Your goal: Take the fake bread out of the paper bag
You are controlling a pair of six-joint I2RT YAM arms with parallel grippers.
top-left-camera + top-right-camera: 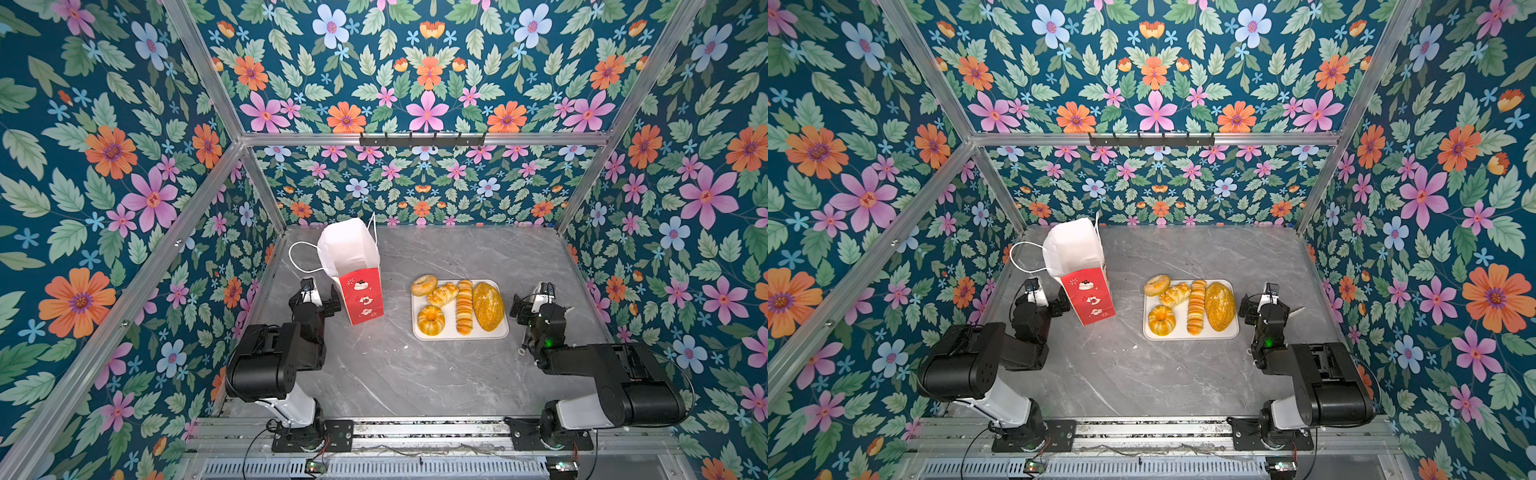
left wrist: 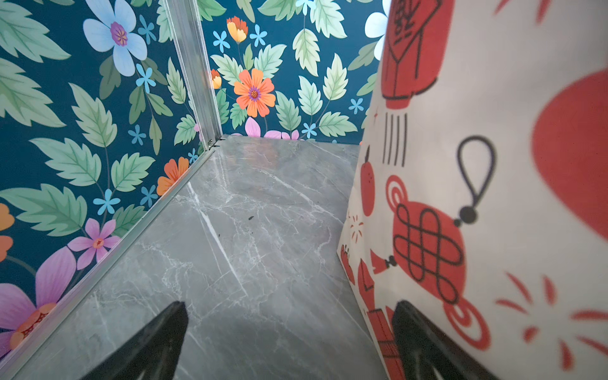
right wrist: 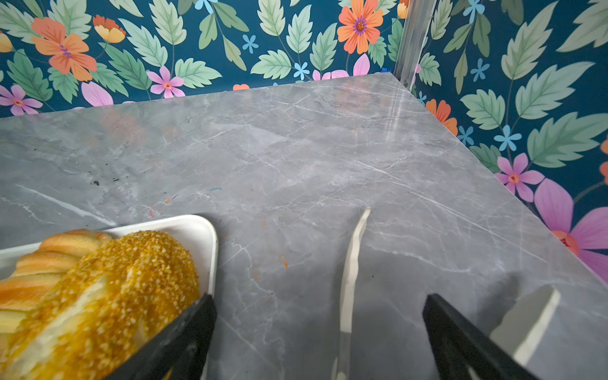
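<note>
Right claw [image 3: 317, 298] spread, 5 golden fake bread [image 1: 464, 307] on tray [image 1: 450, 333]

Five pieces of fake bread [image 1: 1196, 307] on white tray [image 1: 1179, 332], open paper bag [image 1: 1088, 297] to its left

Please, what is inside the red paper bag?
Through the open mouth of the paper bag only white inner walls show. The bottom is covered by its red front wall and cannot be seen.
</note>
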